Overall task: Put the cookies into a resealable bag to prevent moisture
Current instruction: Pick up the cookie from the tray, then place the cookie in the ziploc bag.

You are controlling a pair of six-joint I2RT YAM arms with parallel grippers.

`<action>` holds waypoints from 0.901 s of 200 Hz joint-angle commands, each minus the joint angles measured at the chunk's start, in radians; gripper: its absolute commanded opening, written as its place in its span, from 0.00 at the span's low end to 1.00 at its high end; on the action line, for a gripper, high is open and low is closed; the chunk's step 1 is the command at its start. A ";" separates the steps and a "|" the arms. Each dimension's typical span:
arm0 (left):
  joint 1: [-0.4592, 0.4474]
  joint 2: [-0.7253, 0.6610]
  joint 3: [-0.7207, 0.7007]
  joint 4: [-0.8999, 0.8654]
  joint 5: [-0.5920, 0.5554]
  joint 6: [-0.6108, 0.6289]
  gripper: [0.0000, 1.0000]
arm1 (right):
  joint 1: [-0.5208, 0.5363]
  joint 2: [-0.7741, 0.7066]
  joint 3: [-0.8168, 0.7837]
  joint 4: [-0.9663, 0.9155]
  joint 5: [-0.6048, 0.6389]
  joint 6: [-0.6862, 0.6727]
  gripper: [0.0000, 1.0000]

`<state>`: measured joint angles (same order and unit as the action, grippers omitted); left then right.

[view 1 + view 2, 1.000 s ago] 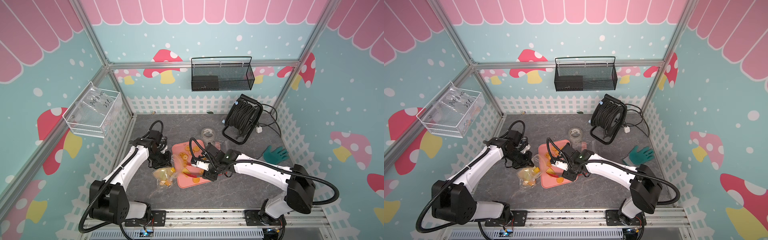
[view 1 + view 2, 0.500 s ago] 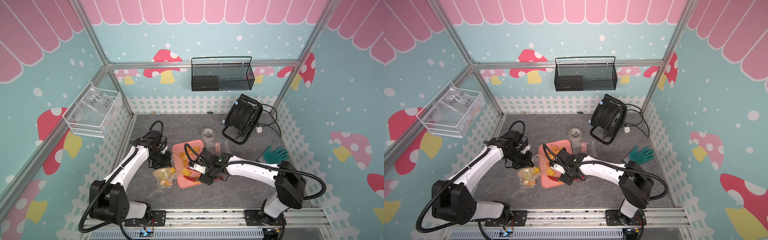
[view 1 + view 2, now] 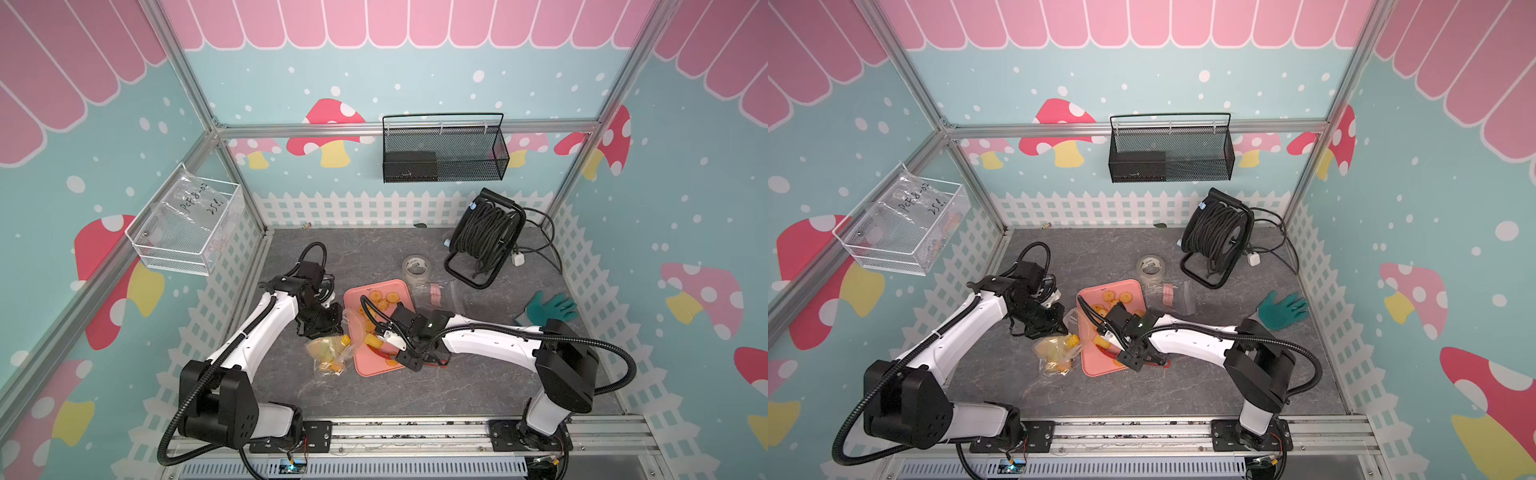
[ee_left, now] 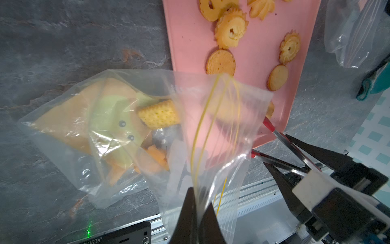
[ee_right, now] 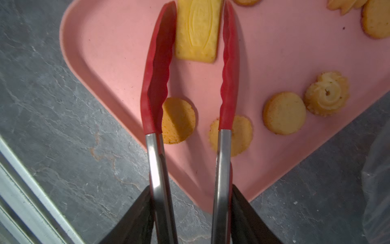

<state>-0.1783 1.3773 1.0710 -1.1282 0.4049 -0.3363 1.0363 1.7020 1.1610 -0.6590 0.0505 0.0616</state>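
Pinches resealable bag [image 4: 109, 131] in left claw [image 4: 198, 198]; grips tongs [image 5: 157, 84] in right claw [image 5: 191, 193], tips astride cookie [image 5: 197, 31] ahead. "Pet 8-02" handwritten on wall pouch [image 3: 195, 208].

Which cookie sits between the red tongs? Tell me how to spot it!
Find the pink tray on the grey table, then the red tongs over it. Between their tips lies a pale yellow biscuit, a stamped rectangle, while the cookies beside it are round.

The grey surface [image 3: 415, 395] bears a pink tray [image 3: 368, 365] under the right gripper [image 3: 419, 357], with a resealable bag [image 3: 328, 353] beside it. A tape roll [image 3: 417, 266], cable reel [image 3: 482, 237] and green glove [image 3: 548, 309] lie beyond.
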 commanded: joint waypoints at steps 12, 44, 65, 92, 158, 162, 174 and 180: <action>0.000 -0.005 -0.011 0.002 0.008 0.011 0.00 | 0.002 -0.019 0.034 -0.023 0.023 0.006 0.53; 0.000 -0.012 -0.011 0.003 0.010 0.011 0.00 | -0.020 -0.071 0.026 -0.024 0.020 0.007 0.50; 0.000 -0.010 -0.010 0.002 0.009 0.010 0.00 | -0.037 -0.121 0.017 -0.023 0.004 0.007 0.48; -0.001 -0.006 -0.007 0.003 0.010 0.009 0.00 | -0.053 -0.191 -0.002 -0.016 -0.031 0.006 0.46; -0.003 -0.001 -0.004 0.003 0.012 0.008 0.00 | -0.093 -0.353 0.025 0.015 -0.180 -0.037 0.46; -0.003 0.000 -0.002 0.003 0.011 0.007 0.00 | -0.093 -0.355 0.026 0.021 -0.199 -0.039 0.46; -0.003 -0.003 0.000 0.004 0.013 0.004 0.00 | -0.093 -0.350 0.027 0.051 -0.244 -0.048 0.46; -0.002 -0.003 0.002 0.003 0.013 0.002 0.00 | -0.093 -0.340 0.028 0.065 -0.265 -0.052 0.46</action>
<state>-0.1783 1.3777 1.0710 -1.1278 0.4053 -0.3367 0.9440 1.3575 1.1599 -0.6617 -0.0937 0.0452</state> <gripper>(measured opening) 0.050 0.457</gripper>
